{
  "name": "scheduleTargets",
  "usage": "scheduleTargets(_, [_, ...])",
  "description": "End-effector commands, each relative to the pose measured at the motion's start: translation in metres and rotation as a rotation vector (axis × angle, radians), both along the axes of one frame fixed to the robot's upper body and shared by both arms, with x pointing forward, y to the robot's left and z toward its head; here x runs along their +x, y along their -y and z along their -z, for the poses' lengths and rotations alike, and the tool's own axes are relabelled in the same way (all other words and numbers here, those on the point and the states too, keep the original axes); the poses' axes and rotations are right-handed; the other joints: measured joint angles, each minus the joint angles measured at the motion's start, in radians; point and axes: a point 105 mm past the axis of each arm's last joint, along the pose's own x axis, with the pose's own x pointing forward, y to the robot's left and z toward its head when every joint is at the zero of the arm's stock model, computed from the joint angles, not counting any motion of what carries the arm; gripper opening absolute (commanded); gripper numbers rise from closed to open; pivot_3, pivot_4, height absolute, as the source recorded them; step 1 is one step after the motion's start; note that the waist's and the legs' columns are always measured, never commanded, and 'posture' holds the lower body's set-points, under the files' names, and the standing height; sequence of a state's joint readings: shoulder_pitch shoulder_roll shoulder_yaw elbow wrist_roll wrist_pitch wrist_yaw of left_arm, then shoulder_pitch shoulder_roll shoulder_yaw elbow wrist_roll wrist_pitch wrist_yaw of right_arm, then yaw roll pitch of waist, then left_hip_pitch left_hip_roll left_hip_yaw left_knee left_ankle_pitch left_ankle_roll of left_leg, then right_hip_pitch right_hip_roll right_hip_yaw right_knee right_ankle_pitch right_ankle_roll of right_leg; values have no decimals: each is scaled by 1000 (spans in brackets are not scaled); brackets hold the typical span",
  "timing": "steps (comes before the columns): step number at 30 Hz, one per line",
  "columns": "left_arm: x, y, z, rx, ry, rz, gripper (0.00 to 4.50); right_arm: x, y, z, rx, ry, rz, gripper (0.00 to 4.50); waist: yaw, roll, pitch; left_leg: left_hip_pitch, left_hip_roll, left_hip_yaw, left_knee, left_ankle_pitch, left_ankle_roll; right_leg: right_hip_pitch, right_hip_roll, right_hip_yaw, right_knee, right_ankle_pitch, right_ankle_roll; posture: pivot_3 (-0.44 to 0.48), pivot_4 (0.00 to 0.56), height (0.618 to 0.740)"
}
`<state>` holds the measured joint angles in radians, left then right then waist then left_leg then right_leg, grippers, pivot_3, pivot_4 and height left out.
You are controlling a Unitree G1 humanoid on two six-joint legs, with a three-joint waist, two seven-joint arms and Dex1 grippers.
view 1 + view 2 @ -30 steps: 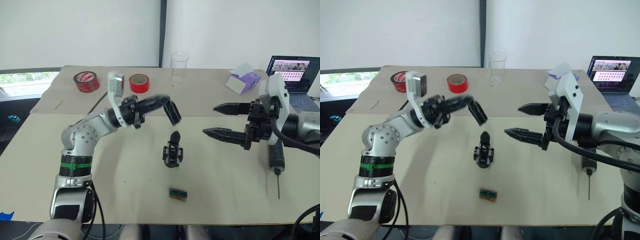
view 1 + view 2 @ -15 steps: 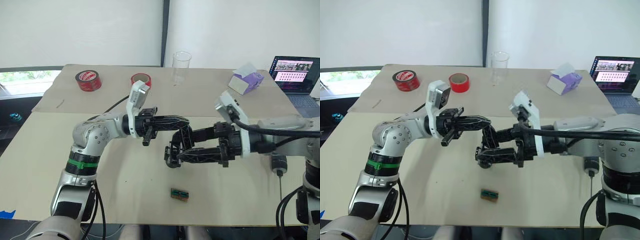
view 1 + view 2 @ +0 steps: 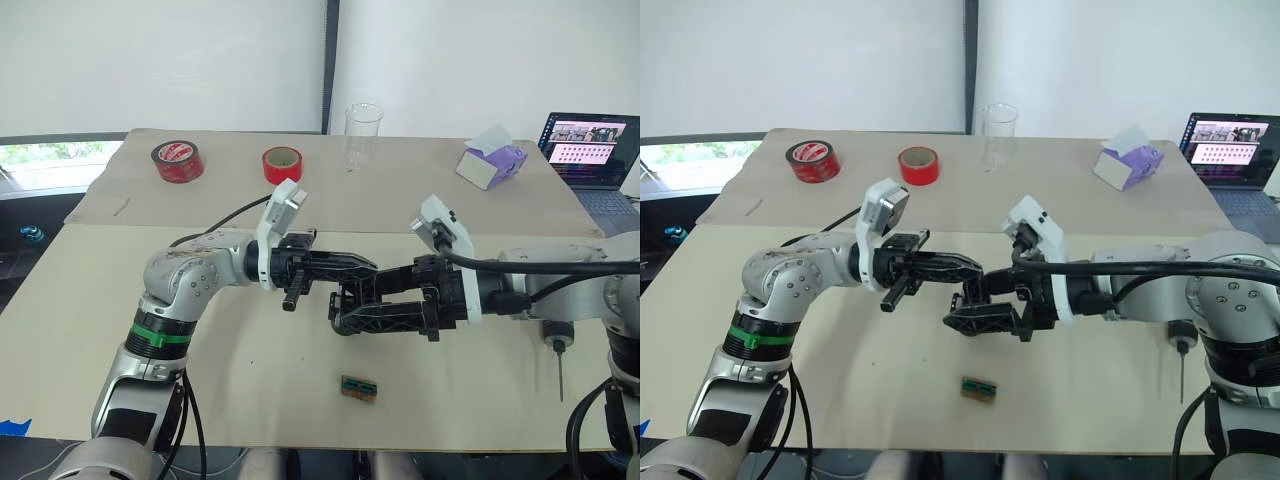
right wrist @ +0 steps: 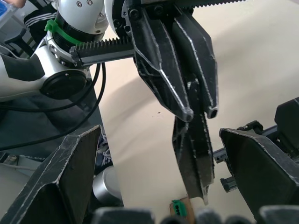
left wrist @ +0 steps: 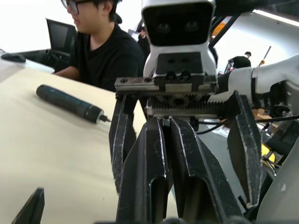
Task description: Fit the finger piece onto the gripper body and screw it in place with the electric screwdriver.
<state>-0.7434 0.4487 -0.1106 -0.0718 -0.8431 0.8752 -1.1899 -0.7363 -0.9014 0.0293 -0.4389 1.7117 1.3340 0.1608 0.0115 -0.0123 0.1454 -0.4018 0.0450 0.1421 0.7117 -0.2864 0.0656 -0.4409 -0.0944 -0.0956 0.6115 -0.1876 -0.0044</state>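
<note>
In the right wrist view my left gripper (image 4: 198, 112) is shut on the finger piece (image 4: 191, 154), a black wedge hanging point-down from its tips. My right gripper (image 4: 159, 135) stands open, one finger on each side of the left gripper's tips. The gripper body (image 3: 338, 312) sits on the table at mid-table, close to the right gripper's fingertips and partly hidden by them. Behind my right forearm, near the right edge of the table, lies the electric screwdriver (image 3: 556, 338), its bit pointing toward the front edge.
A small green-brown piece (image 3: 358, 388) lies near the front edge. Two red tape rolls (image 3: 177, 161), a clear cup (image 3: 363, 133), a purple-and-white box (image 3: 490, 160) and a laptop (image 3: 592, 150) stand at the back. A person (image 5: 100, 51) sits beyond the table.
Both arms have swung in from the sides to mid-table. The left gripper has brought the finger piece down by the gripper body, and the right gripper has reached in around it.
</note>
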Motion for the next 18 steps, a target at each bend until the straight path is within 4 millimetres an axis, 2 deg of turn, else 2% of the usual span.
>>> scheduleTargets(1, [-4,1,-7,-4,55,9,0,-2,0,-7,17,25,-8,3355,0,0,0,0,0,0,0,0,0,0,0,0,0,0,0,0,150,740])
scheduleTargets(9, [-2,1,-4,11,74,-4,0,-5,1,-4,8,24,-20,479,0,0,0,0,0,0,0,0,1,0,0,0,0,-1,1,0,150,740])
scheduleTargets(13, [-6,0,-12,-31,59,19,0,-5,4,-1,-4,28,-22,374,1,0,0,0,0,0,0,-1,1,0,0,0,0,-2,3,0,150,740])
scheduleTargets(16, [-11,-5,-15,-25,80,17,1169,-5,8,-2,9,50,-19,373,0,0,0,0,0,0,0,-1,2,0,0,0,0,-2,3,0,150,740])
scheduleTargets(18, [-11,-15,-14,-18,115,-13,2131,-5,12,-11,68,113,-31,373,0,0,0,-1,0,0,0,-1,2,0,0,0,0,-2,3,0,150,740])
